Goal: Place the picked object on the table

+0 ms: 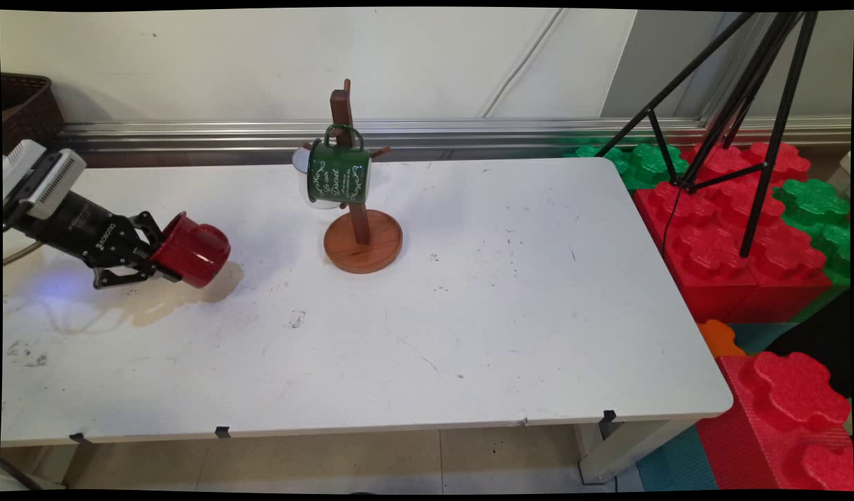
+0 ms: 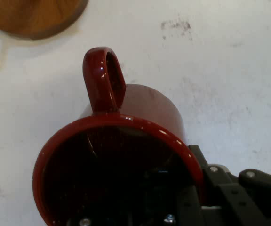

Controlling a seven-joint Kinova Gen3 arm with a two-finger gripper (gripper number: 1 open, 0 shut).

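- Gripping a red mug (image 1: 192,251) by its rim, the gripper (image 1: 154,255) reaches in low from the left side of the table (image 1: 469,313); its fingers are clamped on the rim, one inside the mouth and one outside.
- Held at a tilt, the mug has its mouth toward the hand and its base toward the stand (image 1: 361,240). Its shadow lies close beneath, so it looks just above the table; I cannot tell if it touches.
- In the hand view the mug's handle (image 2: 104,80) points away from the hand, with the edge of the stand's wooden base (image 2: 34,18) beyond it.
- The stand sits near the table's middle back, well apart from the red mug. A green mug (image 1: 339,172) hangs on a peg by its handle, and a white mug (image 1: 303,161) shows partly behind it.
- Risks, as a judgement: a rim pinch on glossy enamel is a thin hold, so a quick swing could let the mug slip or rotate between the fingers.
- Held this low, a dip could scrape or knock the mug on the table.
- Near the stand, a wide sweep could bump the green mug off its peg or tip the stand.
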